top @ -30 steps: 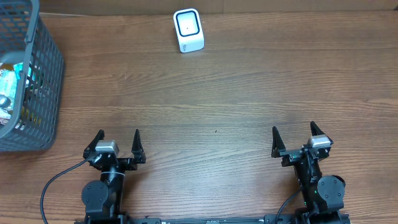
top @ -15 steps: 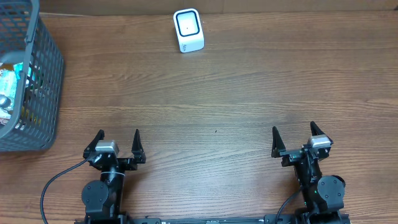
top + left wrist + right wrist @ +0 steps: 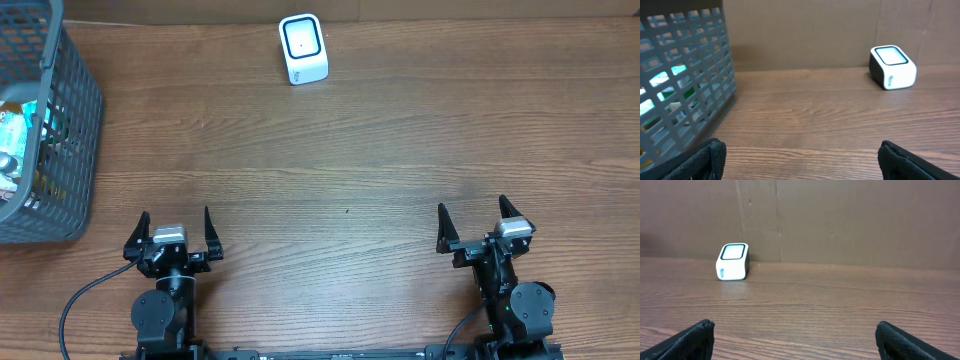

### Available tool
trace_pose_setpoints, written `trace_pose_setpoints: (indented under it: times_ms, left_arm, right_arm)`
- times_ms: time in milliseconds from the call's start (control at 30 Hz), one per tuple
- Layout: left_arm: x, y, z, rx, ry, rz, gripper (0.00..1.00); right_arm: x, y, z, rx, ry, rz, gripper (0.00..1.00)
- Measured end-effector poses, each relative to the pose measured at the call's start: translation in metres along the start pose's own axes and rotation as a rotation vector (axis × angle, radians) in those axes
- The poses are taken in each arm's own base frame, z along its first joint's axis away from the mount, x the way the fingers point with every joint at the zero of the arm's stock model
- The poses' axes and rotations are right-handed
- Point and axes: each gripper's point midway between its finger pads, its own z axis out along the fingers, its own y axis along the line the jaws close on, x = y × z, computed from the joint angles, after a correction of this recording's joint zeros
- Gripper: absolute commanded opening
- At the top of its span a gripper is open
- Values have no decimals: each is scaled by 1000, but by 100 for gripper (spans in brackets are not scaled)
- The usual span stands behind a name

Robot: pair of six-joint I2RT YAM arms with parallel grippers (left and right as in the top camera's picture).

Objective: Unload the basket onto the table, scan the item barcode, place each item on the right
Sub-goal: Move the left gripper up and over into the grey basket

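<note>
overhead, white scanner (image 3: 303,48), side print (image 3: 889,80) maybe a logo, unreadable, left gripper (image 3: 175,214) and right gripper (image 3: 472,205) fingers apart, empty

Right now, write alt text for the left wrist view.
A white barcode scanner sits far right on a wooden table; a grey mesh basket holding items at left. The left tool, open and empty, shows fingertips at the bottom corners.

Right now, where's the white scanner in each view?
Overhead: scanner at top centre, a little left of middle.
Left wrist: scanner at upper right.
Right wrist: scanner left of centre, around mid-height.
Shared landmark: the table, whose back edge runs just behind the scanner in all three.
</note>
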Motion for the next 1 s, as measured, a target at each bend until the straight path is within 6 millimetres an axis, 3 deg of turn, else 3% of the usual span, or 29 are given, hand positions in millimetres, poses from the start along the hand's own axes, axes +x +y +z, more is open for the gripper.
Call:
trace_pose_setpoints:
  times_ms: [433,667,767,1000]
  left_arm:
    - [-2,1,0,-9,-7,18,99]
    - [-31,-18,-4,112,-99,-66,100]
    - [-58,-25,-14,170,-127,-96,100]
    - [-162,-23,-69,220,-235,-115,99]
  right_arm:
    - [0,0,0,0,0,0,100]
    - [0,0,0,0,-1,0,100]
    - [0,0,0,0,-1,0,100]
    - [0,0,0,0,0,0,100]
